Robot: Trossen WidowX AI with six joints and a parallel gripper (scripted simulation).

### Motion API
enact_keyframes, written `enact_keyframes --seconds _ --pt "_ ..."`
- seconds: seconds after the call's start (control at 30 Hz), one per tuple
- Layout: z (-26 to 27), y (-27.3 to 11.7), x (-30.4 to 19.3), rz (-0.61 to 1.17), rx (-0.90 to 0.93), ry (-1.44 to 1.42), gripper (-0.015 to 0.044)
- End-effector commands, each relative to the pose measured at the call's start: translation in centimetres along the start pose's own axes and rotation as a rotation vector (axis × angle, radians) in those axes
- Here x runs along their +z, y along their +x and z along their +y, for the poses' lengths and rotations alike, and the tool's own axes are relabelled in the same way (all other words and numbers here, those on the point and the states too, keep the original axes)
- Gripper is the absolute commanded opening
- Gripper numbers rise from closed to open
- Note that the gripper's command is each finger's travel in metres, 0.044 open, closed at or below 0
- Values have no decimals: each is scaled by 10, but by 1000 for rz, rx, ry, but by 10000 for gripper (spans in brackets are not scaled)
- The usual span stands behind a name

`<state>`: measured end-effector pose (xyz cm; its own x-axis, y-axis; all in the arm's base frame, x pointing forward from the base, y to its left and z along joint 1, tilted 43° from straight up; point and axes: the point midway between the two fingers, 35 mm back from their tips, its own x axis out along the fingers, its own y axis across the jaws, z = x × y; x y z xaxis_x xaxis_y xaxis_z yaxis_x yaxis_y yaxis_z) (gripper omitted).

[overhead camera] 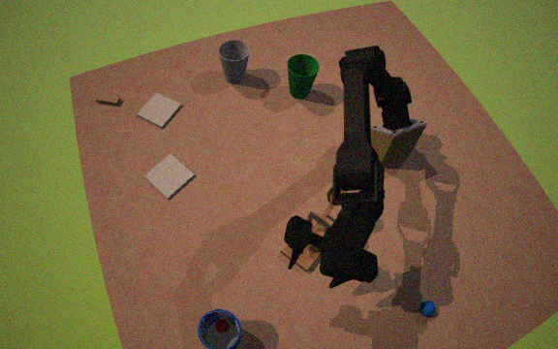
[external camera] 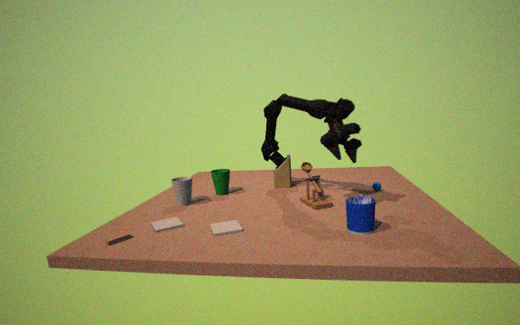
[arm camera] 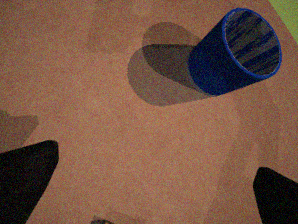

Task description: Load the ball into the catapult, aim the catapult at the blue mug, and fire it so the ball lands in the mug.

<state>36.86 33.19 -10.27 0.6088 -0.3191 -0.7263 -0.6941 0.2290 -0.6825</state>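
Observation:
The wooden catapult [overhead camera: 307, 260] [external camera: 316, 202] stands on the table, its arm raised; its round cup [external camera: 306, 167] shows nothing in it. In the top view my arm hides part of it. The blue mug [overhead camera: 208, 333] [external camera: 360, 217] [arm camera: 212, 62] stands upright; a dark red ball [overhead camera: 222, 326] shows inside it in the top view. A small blue ball [overhead camera: 427, 308] [external camera: 376, 186] lies on the table, away from the mug and catapult. My gripper [overhead camera: 311, 277] [external camera: 347, 161] [arm camera: 157, 165] is wide open and empty, high above the table near the catapult.
A green cup [overhead camera: 302, 78] [external camera: 221, 181] and a grey cup [overhead camera: 234, 63] [external camera: 182, 190] stand together. Two pale square tiles [overhead camera: 160, 111] [overhead camera: 170, 176] and a small dark bar [overhead camera: 108, 102] [external camera: 120, 239] lie at one side. A wooden wedge-shaped block [overhead camera: 396, 147] [external camera: 283, 176] stands by my arm's base.

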Motion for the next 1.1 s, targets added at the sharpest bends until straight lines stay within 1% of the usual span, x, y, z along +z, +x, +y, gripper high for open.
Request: enact_keyframes --seconds 0.0,0.5,1.07 --pt "-21 -2 14 -52 -4 117 440" --pt "-104 -3 48 -229 -35 546 440" --pt "-110 -6 40 -231 -36 550 440"
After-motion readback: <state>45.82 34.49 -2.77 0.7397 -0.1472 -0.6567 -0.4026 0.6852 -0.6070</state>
